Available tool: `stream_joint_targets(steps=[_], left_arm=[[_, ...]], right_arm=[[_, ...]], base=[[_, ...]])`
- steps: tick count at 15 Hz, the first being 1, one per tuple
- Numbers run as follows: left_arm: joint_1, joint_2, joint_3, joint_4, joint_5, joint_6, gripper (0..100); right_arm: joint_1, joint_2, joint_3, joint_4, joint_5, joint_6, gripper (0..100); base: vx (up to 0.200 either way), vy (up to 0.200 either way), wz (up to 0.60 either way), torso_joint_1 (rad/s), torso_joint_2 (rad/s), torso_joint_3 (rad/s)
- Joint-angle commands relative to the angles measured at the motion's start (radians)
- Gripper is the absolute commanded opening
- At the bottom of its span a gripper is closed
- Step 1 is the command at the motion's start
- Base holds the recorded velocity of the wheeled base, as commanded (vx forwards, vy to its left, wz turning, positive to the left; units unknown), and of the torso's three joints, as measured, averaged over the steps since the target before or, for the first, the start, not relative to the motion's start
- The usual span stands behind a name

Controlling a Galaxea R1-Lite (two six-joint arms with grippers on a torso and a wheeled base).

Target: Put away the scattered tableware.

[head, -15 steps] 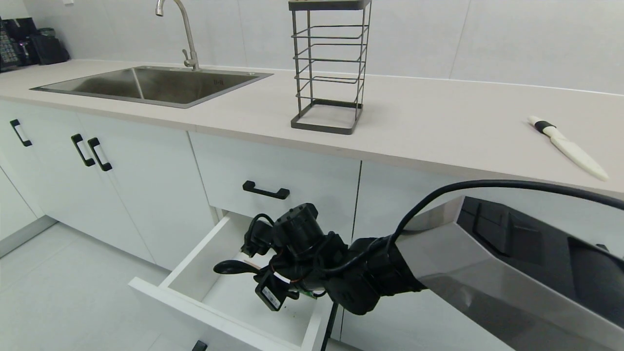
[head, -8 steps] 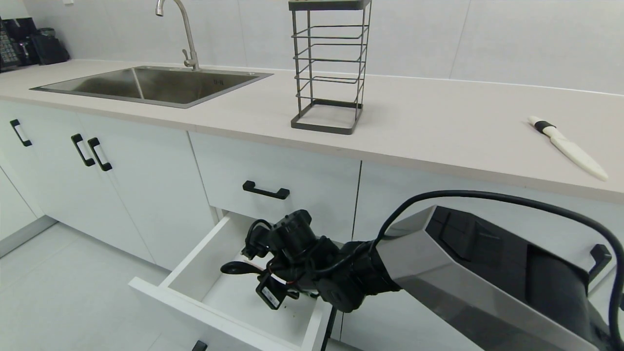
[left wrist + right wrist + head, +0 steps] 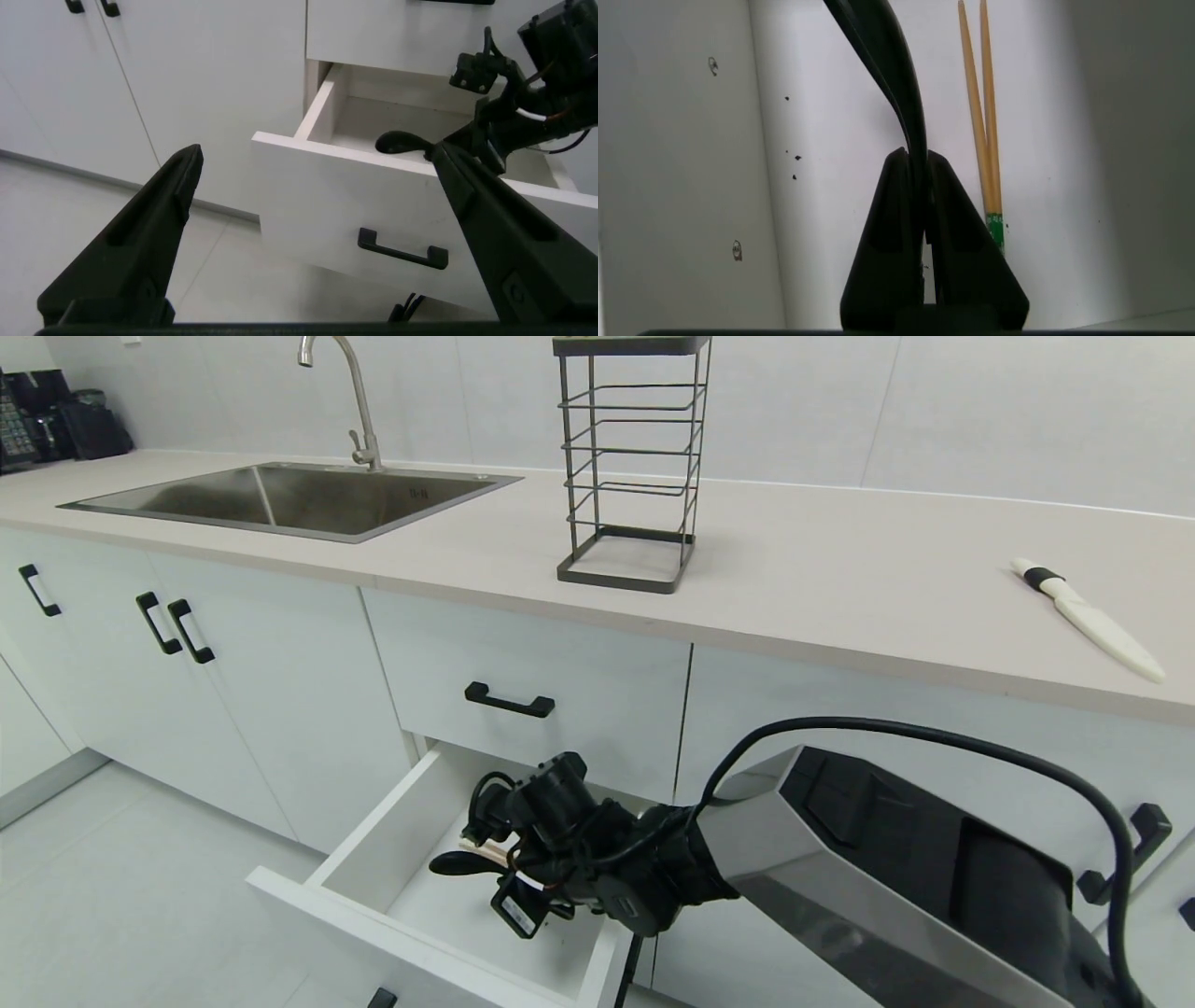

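Okay, head view first. The open drawer [image 3: 383, 817] sits low and centre in the frame, below a closed drawer with a black handle [image 3: 509, 700]. My right gripper [image 3: 512, 861] is down inside it. It holds a black spoon [image 3: 457, 863], whose bowl points toward the left of the frame, over the white drawer floor. I can't tell whether the bowl touches that floor.

On the right wrist camera, both fingers [image 3: 895, 201] are pressed flat against the spoon's handle, with no gap either side. This view gives me what the head view partly hides: a pair of wooden chopsticks [image 3: 983, 121] lying side by side on the drawer floor, just beside the spoon. A few dark specks [image 3: 791, 161] are scattered on the floor too.

The left wrist camera looks at the drawer from outside. It shows the drawer front and its black pull handle [image 3: 402, 247], which I barely get from the head. The spoon's bowl peeks over the front rim. My left gripper [image 3: 316, 159] is spread wide, holds nothing and sits well apart from the drawer.

Back up on the counter [image 3: 840, 579], a white knife [image 3: 1088, 619] with a black band on its handle lies at the far right of the frame. A dark wire rack [image 3: 630, 467] stands upper centre. The steel sink [image 3: 289, 499] and its tap [image 3: 350, 392] are upper left.
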Motion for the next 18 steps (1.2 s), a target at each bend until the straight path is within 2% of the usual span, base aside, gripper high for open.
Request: stream_joint_targets(steps=[1, 17, 18], left_arm=[[0.0, 0.001, 0.0, 0.0, 0.0, 0.0, 100], [0.0, 0.001, 0.0, 0.0, 0.0, 0.0, 100], [0.0, 0.001, 0.0, 0.0, 0.0, 0.0, 100]], right_arm=[[0.001, 0.013, -0.003, -0.001, 0.0, -0.001, 0], [0.001, 0.104, -0.097, 0.061, -0.005, -0.004, 0], [0.001, 0.105, -0.098, 0.061, -0.005, -0.004, 100]], base=[[0.0, 0.0, 0.0, 0.0, 0.0, 0.0], [0.0, 0.0, 0.0, 0.0, 0.0, 0.0], [0.0, 0.0, 0.0, 0.0, 0.0, 0.0]])
